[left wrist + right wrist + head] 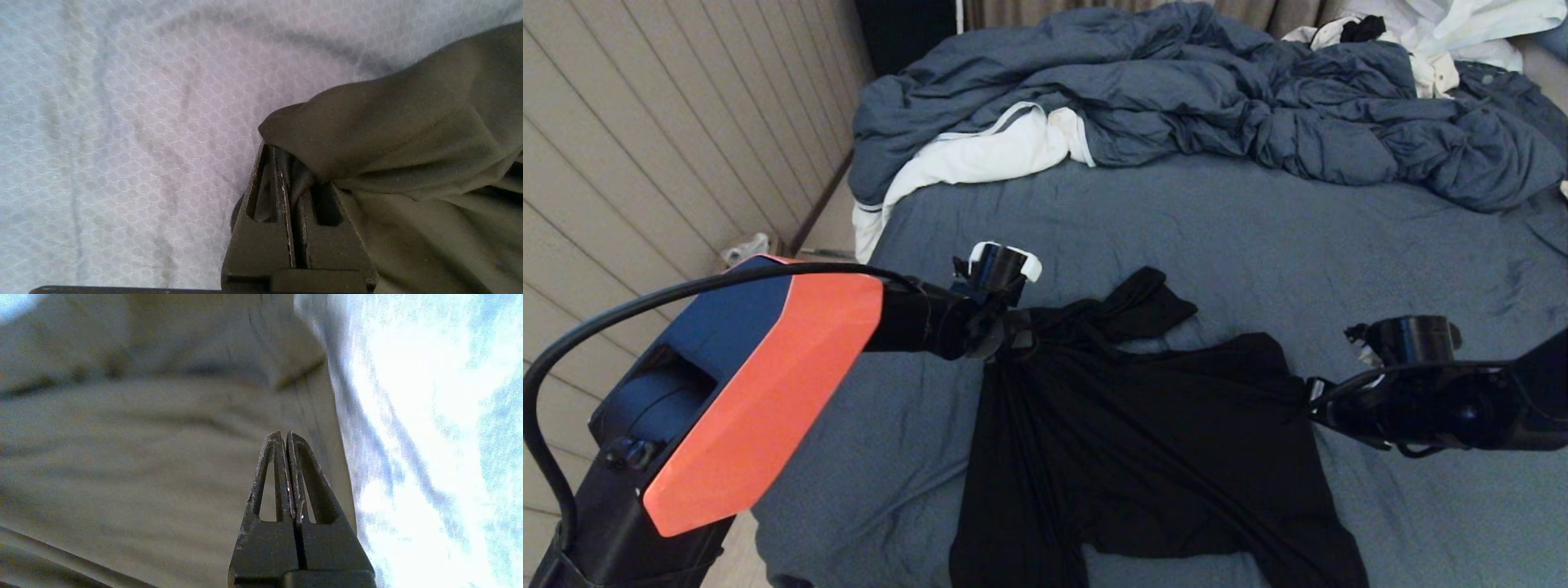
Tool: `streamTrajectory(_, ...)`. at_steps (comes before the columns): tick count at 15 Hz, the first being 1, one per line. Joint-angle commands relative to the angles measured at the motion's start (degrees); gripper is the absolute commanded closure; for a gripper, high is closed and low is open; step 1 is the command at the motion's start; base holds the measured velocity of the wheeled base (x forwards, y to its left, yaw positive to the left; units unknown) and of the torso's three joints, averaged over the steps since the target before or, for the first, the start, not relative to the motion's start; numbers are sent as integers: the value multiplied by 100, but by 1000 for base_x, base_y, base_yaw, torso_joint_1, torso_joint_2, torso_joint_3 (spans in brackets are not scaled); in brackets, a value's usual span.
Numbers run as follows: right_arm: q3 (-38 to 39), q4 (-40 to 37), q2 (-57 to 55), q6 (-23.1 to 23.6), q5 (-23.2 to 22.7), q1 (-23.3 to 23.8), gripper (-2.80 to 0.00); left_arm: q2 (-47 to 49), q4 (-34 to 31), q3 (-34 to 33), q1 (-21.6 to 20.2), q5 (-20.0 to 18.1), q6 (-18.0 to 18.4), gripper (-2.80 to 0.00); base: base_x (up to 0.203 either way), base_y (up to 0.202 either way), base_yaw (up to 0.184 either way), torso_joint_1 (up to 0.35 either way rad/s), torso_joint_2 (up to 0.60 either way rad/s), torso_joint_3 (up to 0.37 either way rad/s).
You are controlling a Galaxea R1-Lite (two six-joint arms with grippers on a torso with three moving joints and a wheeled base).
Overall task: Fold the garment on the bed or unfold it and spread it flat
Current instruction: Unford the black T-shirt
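The black garment [1143,441] lies partly spread on the slate-blue bed [1258,237], with one sleeve bunched at its far left. My left gripper [1013,331] is at that far left corner, shut on a fold of the garment [388,134] that drapes over its fingers [265,228]. My right gripper [1313,400] is at the shirt's right edge, fingers [282,465] pressed together. Its tips are empty, over the cloth [163,437] just inside the hem. The printed face is hidden.
A puffy blue-grey duvet [1217,98] is heaped across the far end of the bed. A white cloth with a grey stripe [964,159] hangs beside it at the left edge. More white clothes [1445,33] lie at the far right. A panelled wall [645,163] runs along the left.
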State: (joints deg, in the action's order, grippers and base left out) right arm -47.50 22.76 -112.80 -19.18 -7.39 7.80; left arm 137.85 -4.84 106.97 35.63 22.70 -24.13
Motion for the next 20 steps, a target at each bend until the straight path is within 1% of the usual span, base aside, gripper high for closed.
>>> streamTrajectory(1, -448, -11, 3, -25, -3, 1, 0, 58, 9, -21, -13, 7, -31, 0, 0, 0, 0, 0, 0, 0)
streamTrajectory(3, -1111, -44, -147, -14, 18, 8, 0, 58, 18, -19, -21, -2, -31, 0, 0, 0, 0, 0, 0, 0)
streamTrajectory(5, -1874, -266, -593, 6, 80, -9, 0, 69, 10, 17, -21, -2, -31, 0, 0, 0, 0, 0, 0, 0)
streamTrajectory(7, -2578, -593, -1101, 77, 306, -79, 0, 167, 4, 136, -21, -2, -30, 0, 0, 0, 0, 0, 0, 0)
streamTrajectory(9, -2949, -771, -1481, 315, 510, -116, 0, 328, -17, 293, -42, -2, -22, 0, 0, 0, 0, 0, 0, 0)
streamTrajectory(10, -3033, -788, -1548, 383, 534, -120, -280, 357, -26, 324, -48, -2, -22, 0, 0, 0, 0, 0, 0, 0)
streamTrajectory(13, -3230, -790, -1556, 371, 545, -121, -280, 378, -17, 324, -56, -2, -22, 0, 0, 0, 0, 0, 0, 0)
streamTrajectory(18, -3133, -758, -1372, 333, 535, -110, -280, 436, 9, 324, -56, -2, -22, 0, 0, 0, 0, 0, 0, 0)
streamTrajectory(20, -3073, -764, -1071, 316, 523, -91, -280, 454, 17, 324, -56, -2, -22, 0, 0, 0, 0, 0, 0, 0)
